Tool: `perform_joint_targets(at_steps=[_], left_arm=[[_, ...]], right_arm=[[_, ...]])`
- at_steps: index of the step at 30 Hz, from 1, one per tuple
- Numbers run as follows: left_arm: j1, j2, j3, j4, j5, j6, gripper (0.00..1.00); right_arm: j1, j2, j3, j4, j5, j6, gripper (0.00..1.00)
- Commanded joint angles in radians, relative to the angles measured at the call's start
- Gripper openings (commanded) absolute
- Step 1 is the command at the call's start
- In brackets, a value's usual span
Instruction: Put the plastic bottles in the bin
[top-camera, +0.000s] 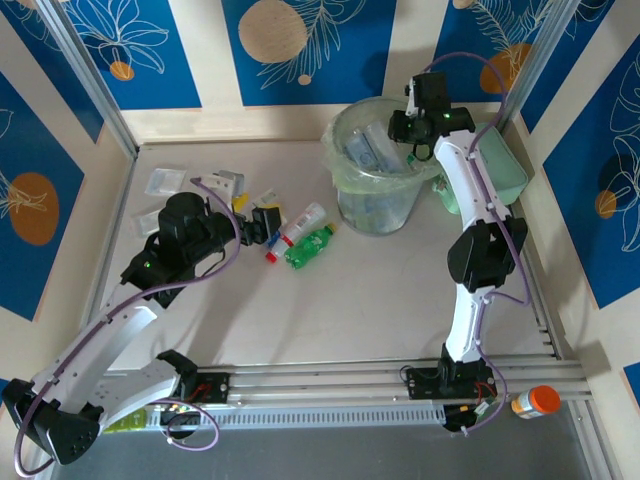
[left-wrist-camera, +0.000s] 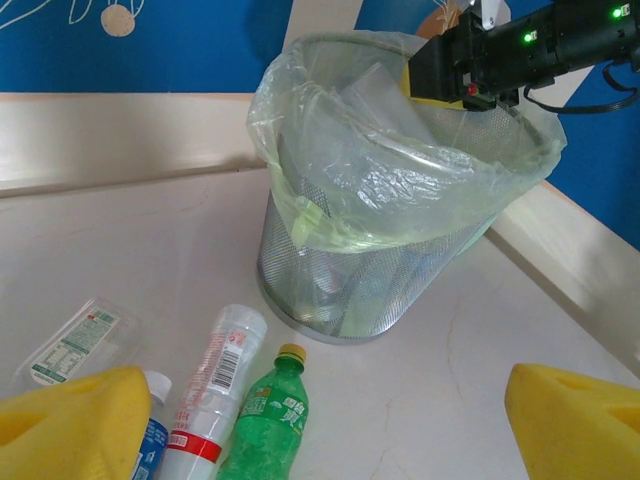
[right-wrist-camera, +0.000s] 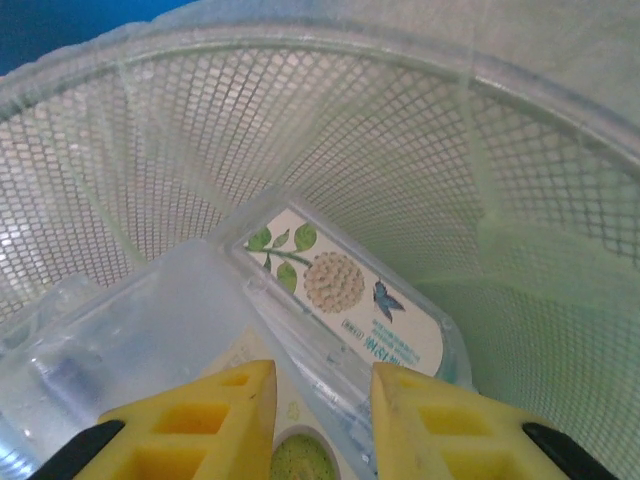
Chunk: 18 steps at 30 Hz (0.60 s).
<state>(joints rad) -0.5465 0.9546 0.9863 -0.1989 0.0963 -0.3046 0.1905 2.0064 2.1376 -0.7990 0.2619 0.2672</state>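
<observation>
The dropping step is judged to be in hand on the right side. The right claw (right-wrist-camera: 320, 400) is set inside the bin (top-camera: 345, 190), which stands near the far right corner of the worktop (top-camera: 380, 300), and its yellow fingers (right-wrist-camera: 190, 420) are partly open. Below it a clear container with a leaf-and-flower label (right-wrist-camera: 345, 290) is seen against the mesh wall.

The left claw (left-wrist-camera: 325, 400) is held released and wide above the loose bottles near the middle of the worktop, toward its left edge. There a white bottle (left-wrist-camera: 215, 375) and a green bottle (left-wrist-camera: 268, 415) lie side by side. The next move is judged to call for the left claw to be lowered around one of these and closed, while the right arm is lifted clear of the rim.

Whether anything is pinched in the right claw cannot be told. A greenish round thing between its fingers is cut off by the frame edge. A blue-labelled bottle (left-wrist-camera: 152, 445) is largely hidden behind a left finger. The bin's contents are blurred by the bag (left-wrist-camera: 400, 180) and the mesh.
</observation>
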Motion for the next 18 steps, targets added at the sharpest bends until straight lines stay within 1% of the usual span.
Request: perform_joint_targets(at_steps=[1, 4, 9, 12, 16, 18], left_arm=[[-0.009, -0.004, -0.005, 0.005, -0.025, 0.027, 0.92], [-0.009, -0.002, -0.007, 0.003, -0.039, 0.031, 0.92], [-0.009, 0.021, 0.006, -0.007, -0.043, 0.025, 0.94], [-0.009, 0.056, 0.044, -0.058, -0.044, 0.024, 0.93], [-0.008, 0.107, 0.081, -0.122, -0.036, -0.036, 0.93], [-0.009, 0.141, 0.101, -0.176, -0.090, -0.106, 0.94]], right_arm=[[0.026, -0.004, -0.050, -0.056, 0.017, -0.001, 0.31], [0.024, -0.058, -0.058, -0.040, 0.035, 0.002, 0.31], [0.030, -0.163, -0.023, -0.039, 0.004, 0.000, 0.33], [0.043, -0.228, -0.022, -0.041, -0.019, 0.000, 0.36], [0.054, -0.348, -0.138, -0.004, -0.069, 0.005, 0.42], [0.062, -0.442, -0.260, 0.047, -0.092, 0.027, 0.46]])
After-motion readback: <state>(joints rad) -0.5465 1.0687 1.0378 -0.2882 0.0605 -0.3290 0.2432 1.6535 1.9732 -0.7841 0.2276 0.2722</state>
